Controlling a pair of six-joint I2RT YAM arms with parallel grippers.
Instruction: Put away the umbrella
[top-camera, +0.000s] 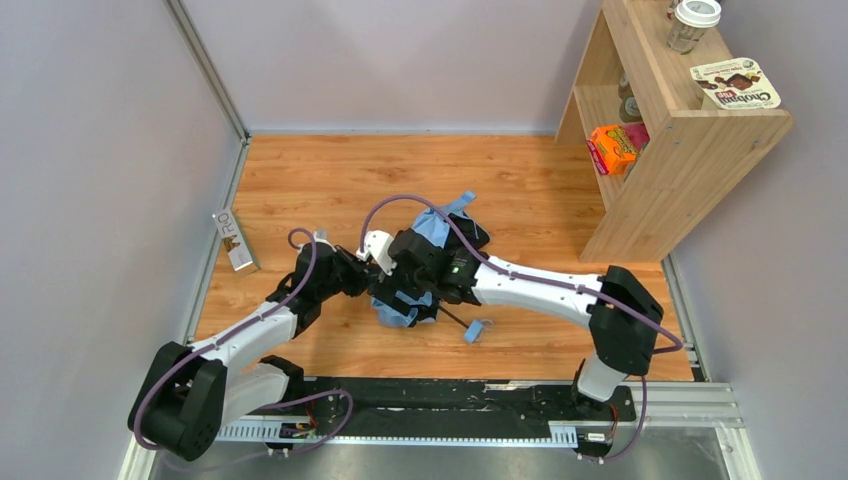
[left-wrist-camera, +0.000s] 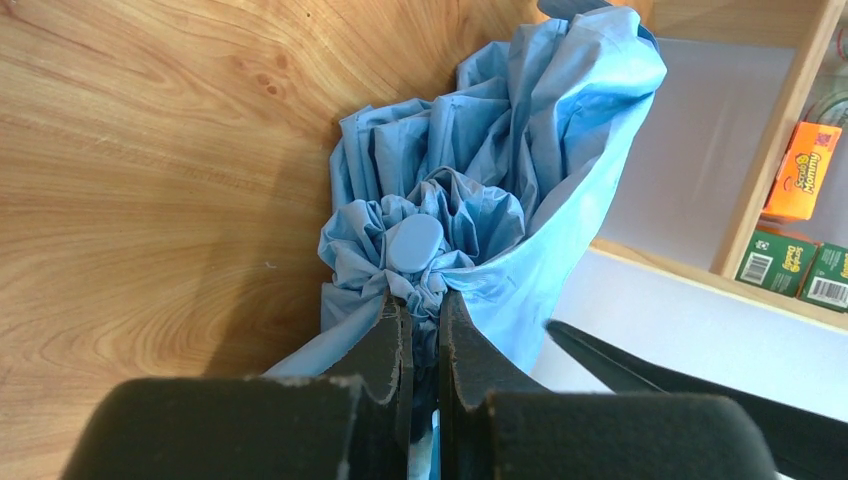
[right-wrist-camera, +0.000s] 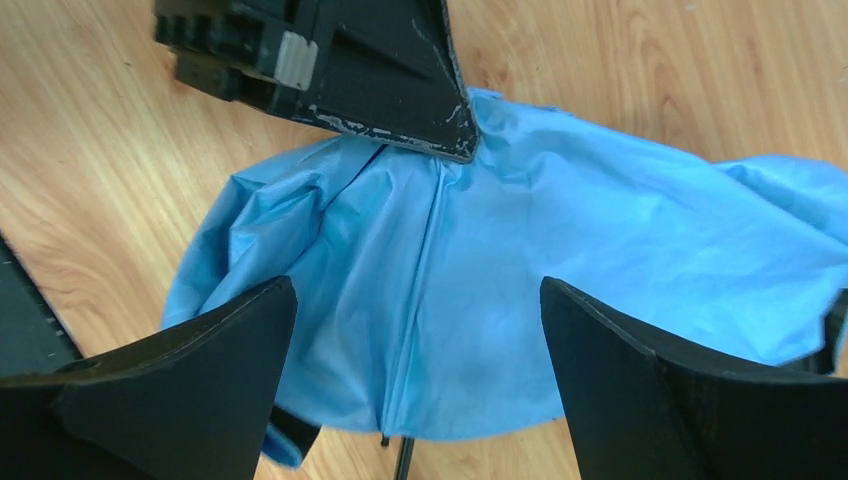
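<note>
Beyond the umbrella a shelf carries a Chobani Flip box; the left fingers pinch the umbrella's bunched fabric, the right fingers spread wide over it.

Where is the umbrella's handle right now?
In the top view, the handle lies on the table near centre, just right of the bunched canopy and on the near side of the right arm.

The top external view looks steeply down from above and behind both arm bases, taking in the whole wood-grain surface. The left wrist view sits very close behind the black left claw and faces the tall light-wood shelf unit. The right wrist view looks down past the black right claw. All three views share the crumpled sky-blue fabric umbrella.
</note>
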